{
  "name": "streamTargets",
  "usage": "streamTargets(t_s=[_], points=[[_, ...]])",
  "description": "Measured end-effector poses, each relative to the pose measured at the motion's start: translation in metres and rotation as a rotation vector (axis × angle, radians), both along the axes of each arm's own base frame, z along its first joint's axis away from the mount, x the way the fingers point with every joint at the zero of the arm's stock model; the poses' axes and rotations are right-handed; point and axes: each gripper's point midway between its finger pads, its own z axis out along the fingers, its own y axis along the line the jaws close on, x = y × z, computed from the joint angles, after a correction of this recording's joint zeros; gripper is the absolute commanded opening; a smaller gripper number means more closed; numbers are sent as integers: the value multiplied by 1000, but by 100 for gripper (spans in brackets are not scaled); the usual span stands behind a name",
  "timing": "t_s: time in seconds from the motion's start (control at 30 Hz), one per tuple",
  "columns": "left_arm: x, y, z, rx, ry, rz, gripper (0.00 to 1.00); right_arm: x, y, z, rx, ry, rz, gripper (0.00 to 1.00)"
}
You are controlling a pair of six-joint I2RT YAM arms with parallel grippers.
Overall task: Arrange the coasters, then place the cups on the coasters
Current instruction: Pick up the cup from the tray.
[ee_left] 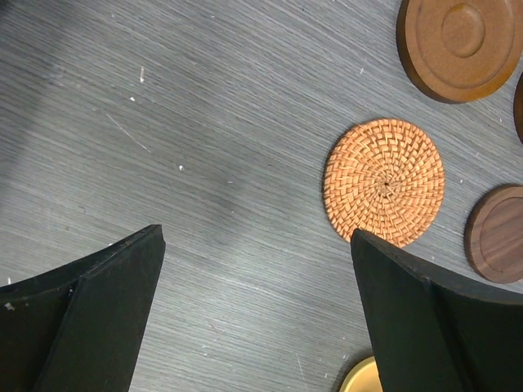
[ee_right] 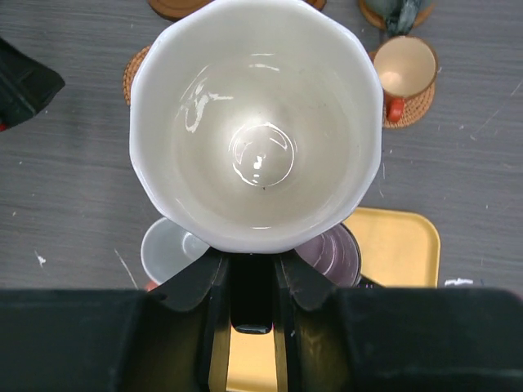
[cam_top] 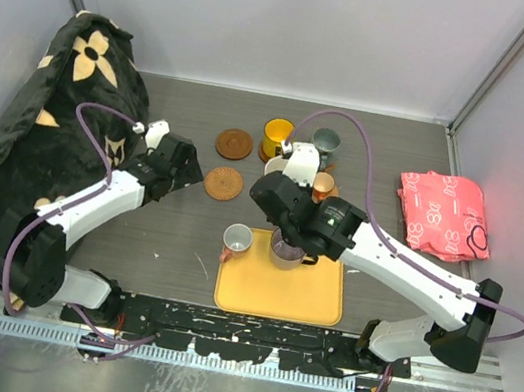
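My right gripper is shut on the handle of a white cup, held above the table; from above, the cup hangs beside the small brown cup, which stands on a woven coaster. A yellow cup and a grey-green cup stand at the back. The purple-grey cup sits on the yellow tray; a grey cup stands at the tray's left corner. My left gripper is open and empty over bare table, next to a woven coaster, with a wooden coaster and a dark coaster beyond.
A black flowered cloth is heaped along the left wall. A pink folded cloth lies at the right. Grey walls close in the table on three sides. A yellow rounded edge shows by my left gripper's right finger.
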Motion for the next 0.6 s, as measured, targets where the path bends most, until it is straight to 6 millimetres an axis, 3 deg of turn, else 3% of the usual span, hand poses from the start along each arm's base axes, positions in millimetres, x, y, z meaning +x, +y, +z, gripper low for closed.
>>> streamTargets(t_s=[0.43,0.6], points=[[-13,17,31,10,-83,42,98,83,27,-47,-35,75,66,0],[-15,18,31,8,-84,46,98,117,45,-60,-14,86,89,0]])
